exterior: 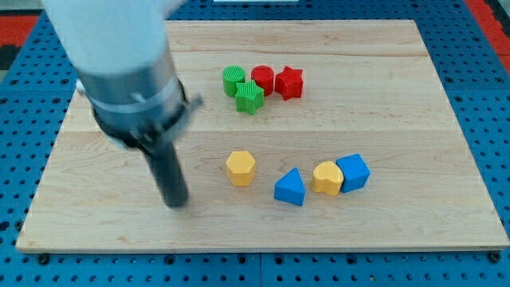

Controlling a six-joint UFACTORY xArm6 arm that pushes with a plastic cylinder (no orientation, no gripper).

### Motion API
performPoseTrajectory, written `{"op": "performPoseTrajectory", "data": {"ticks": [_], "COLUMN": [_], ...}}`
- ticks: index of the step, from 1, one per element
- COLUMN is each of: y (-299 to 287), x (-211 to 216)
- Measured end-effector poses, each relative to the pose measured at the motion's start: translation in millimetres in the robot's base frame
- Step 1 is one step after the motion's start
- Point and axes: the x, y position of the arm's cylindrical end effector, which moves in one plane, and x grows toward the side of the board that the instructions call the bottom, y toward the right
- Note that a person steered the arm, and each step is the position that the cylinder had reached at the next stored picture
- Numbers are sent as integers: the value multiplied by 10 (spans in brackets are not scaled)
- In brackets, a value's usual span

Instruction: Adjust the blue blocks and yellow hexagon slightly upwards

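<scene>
A yellow hexagon (240, 168) lies near the board's middle bottom. To its right a blue triangle block (291, 188) sits slightly lower. Further right a second yellow block (327, 178), rounded in shape, touches a blue block (353, 172) on its right. My tip (174, 202) is on the board at the view's lower left, well to the left of the yellow hexagon and touching no block.
Near the view's top middle a cluster holds a green round block (233, 80), a green star-like block (249, 97), a red round block (263, 78) and a red star block (289, 83). The wooden board (414, 119) lies on a blue pegboard.
</scene>
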Motion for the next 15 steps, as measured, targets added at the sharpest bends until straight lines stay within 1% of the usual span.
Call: {"op": "performPoseTrajectory", "data": {"ticks": [1, 3, 4, 5, 6, 7, 8, 9, 11, 12, 13, 14, 15], "y": [1041, 1133, 1213, 1564, 1706, 1668, 1721, 1965, 1958, 2418, 2934, 2880, 2786], "x": [114, -279, -309, -148, -148, -233, -168, -130, -398, -351, -1003, -1667, -1932]}}
